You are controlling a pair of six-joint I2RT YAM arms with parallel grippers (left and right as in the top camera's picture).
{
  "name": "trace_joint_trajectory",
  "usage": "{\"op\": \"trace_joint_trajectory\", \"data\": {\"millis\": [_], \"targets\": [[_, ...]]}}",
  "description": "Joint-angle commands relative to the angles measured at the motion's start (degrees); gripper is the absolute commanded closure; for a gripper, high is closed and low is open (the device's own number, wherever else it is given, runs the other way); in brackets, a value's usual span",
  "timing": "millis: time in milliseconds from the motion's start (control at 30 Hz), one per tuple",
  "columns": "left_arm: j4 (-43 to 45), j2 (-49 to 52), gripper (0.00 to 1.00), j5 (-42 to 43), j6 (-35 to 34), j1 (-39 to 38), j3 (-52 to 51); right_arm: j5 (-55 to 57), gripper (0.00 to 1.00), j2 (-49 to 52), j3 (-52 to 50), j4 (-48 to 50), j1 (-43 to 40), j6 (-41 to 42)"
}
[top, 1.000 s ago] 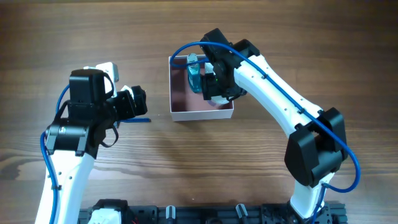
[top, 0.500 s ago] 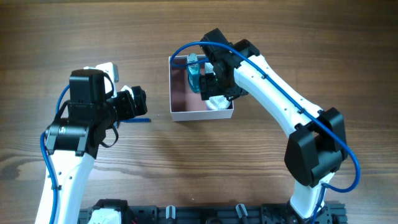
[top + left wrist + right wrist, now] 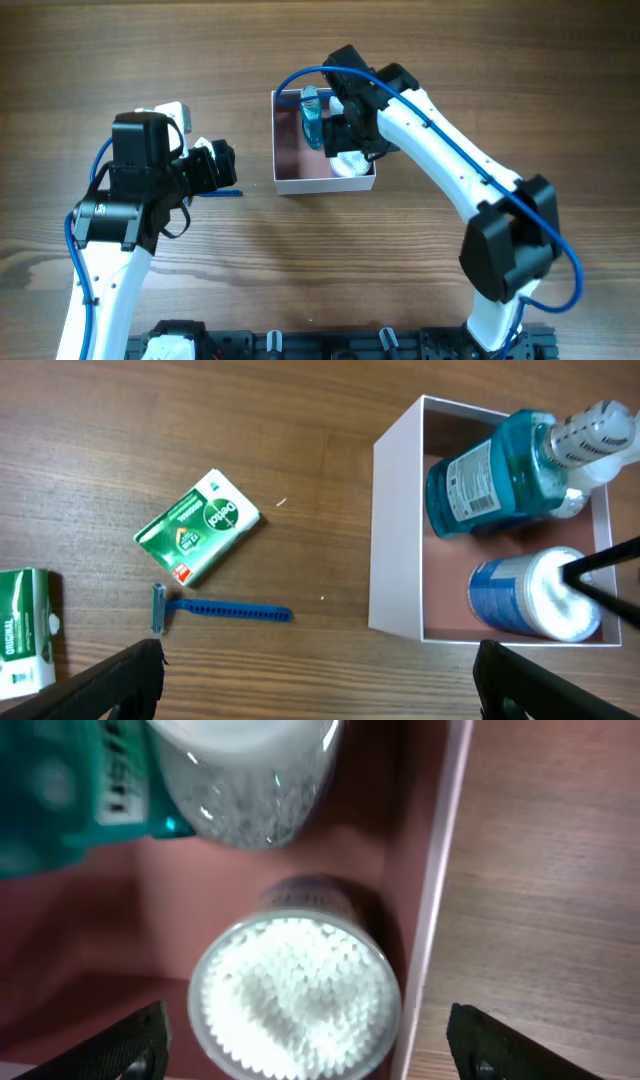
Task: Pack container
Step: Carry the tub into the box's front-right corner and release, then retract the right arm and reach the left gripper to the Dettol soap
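— What is your right claw (image 3: 307,1040) doing?

— It's hanging spread wide over the cotton-swab tub (image 3: 295,995), gripping nothing. My wrist camera is showing each swab tip; overhead is giving only a white patch.

— And the container (image 3: 320,184)?

— It's sitting mid-table, holding that tub and a teal bottle (image 3: 490,475). My left claw (image 3: 320,695), spread too, is viewing a blue razor (image 3: 225,610) and a green soap box (image 3: 197,525) I cannot find overhead.

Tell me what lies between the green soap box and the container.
Only bare table shows between soap box and container in the left wrist view; the blue razor lies below that stretch.
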Motion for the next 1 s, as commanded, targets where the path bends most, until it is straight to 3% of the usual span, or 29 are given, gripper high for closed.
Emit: {"op": "trace_joint_trajectory", "data": {"millis": [0,67,167,333,567,767,967], "targets": [[-0.24,-0.09,0.0,0.7,-0.5,-0.37,0.98,5.86,0.08,-12.55,0.33,0.42,0.31,-1.18],[-0.22,-0.09,0.0,0.7,-0.5,-0.37,0.98,7.74,0.0,-18.03,0.31,0.42,-0.31,-1.68],[-0.87,-0.11,0.0,0.7,0.35,-0.37,0.98,8.55,0.0,-25.2,0.31,0.31,-4.09,0.24],[-2.71,0.74,0.0,0.59,2.47,-0.35,2.19,6.51,0.0,-31.98,0.31,-4.48,-17.25,11.26],[-11.13,15.47,0.0,-5.86,11.06,1.84,16.74,-2.08,0.0,-32.59,-0.7,-10.54,-33.29,12.57],[-8.04,27.89,0.0,-10.14,16.63,4.37,18.62,-4.83,0.0,-32.46,-9.62,-8.35,-35.74,10.01],[-5.88,37.9,0.0,-10.54,27.43,4.63,18.62,-6.25,0.0,-32.46,-18.91,-4.2,-35.74,8.52]]}}
